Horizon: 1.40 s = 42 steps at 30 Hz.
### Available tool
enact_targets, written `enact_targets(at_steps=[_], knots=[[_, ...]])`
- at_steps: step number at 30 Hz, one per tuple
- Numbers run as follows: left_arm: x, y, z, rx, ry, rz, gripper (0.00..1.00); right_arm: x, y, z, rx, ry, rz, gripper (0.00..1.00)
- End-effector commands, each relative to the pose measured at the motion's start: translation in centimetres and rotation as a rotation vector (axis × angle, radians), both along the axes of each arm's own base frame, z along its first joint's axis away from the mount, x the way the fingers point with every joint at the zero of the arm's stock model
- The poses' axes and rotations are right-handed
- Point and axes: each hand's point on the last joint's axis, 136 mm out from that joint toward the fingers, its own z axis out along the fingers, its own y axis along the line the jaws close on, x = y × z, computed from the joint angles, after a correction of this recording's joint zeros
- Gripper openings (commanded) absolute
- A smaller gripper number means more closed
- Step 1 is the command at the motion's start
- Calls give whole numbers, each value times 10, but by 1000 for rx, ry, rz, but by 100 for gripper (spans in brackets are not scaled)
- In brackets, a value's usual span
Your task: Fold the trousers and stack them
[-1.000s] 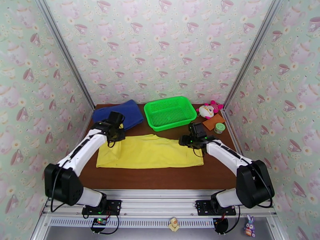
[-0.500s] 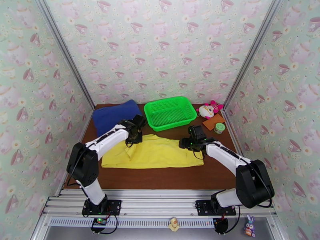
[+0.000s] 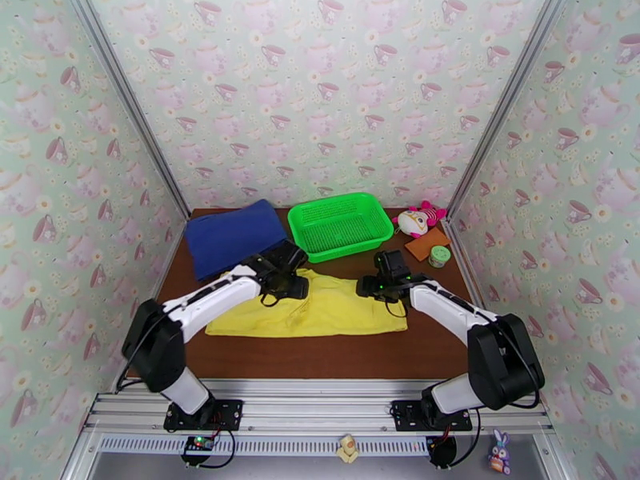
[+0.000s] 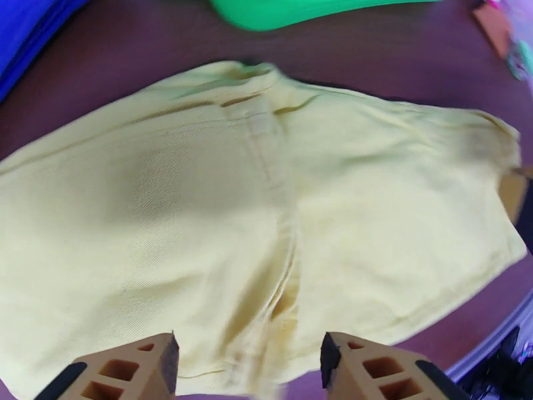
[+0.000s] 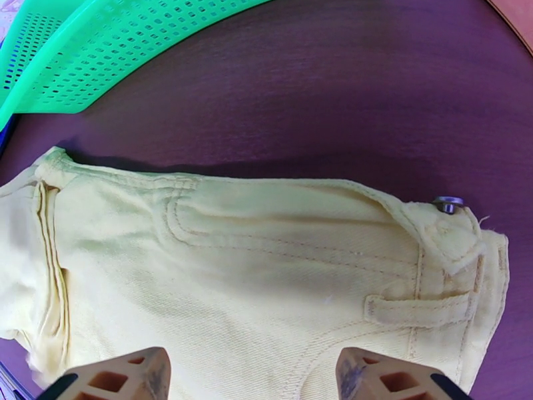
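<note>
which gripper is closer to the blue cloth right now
Left. The left gripper is over the yellow trousers, just right of the blue cloth; the right gripper is farther right, over their waistband end.

The overhead view is bright, even and sharp, with soft short shadows on the table. The left wrist view is blurred, and the green basket smears. A dull shadow patch lies on the trousers. The right wrist view is crisper, its stitching clear. Both wrist views bend at the edges.
</note>
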Motion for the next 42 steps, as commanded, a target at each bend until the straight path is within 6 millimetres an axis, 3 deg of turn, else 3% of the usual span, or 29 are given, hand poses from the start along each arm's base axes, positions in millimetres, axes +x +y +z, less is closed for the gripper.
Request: enact_targets(at_steps=[1, 4, 8, 11, 14, 18, 24, 31, 36, 39, 42], knots=[[3, 8, -2, -75, -58, -15, 71, 7, 20, 15, 28, -41, 55, 68], [-13, 18, -29, -90, 35, -23, 71, 6, 30, 14, 27, -40, 73, 69], [-33, 12, -52, -82, 94, -78, 71, 5, 42, 11, 36, -29, 92, 68], [-32, 5, -55, -60, 86, -98, 68, 5, 55, 12, 41, -29, 117, 68], [-18, -4, -54, 7, 55, -110, 64, 6, 64, 12, 78, -23, 110, 68], [1, -18, -68, 134, 73, -119, 57, 3, 58, -3, 74, 12, 43, 68], [3, -38, -92, 261, 100, -160, 55, -9, 44, -27, 67, 69, -12, 68], [4, -38, -117, 358, 128, -154, 48, -10, 34, -27, 74, 69, -22, 68], [4, -31, -126, 436, 132, -134, 33, -10, 31, -24, 75, 62, -19, 68], [4, -25, -126, 470, 130, -116, 19, -10, 31, -26, 75, 63, -18, 68], [5, -19, -114, 471, 105, -88, 4, -11, 27, -29, 64, 68, -27, 68]])
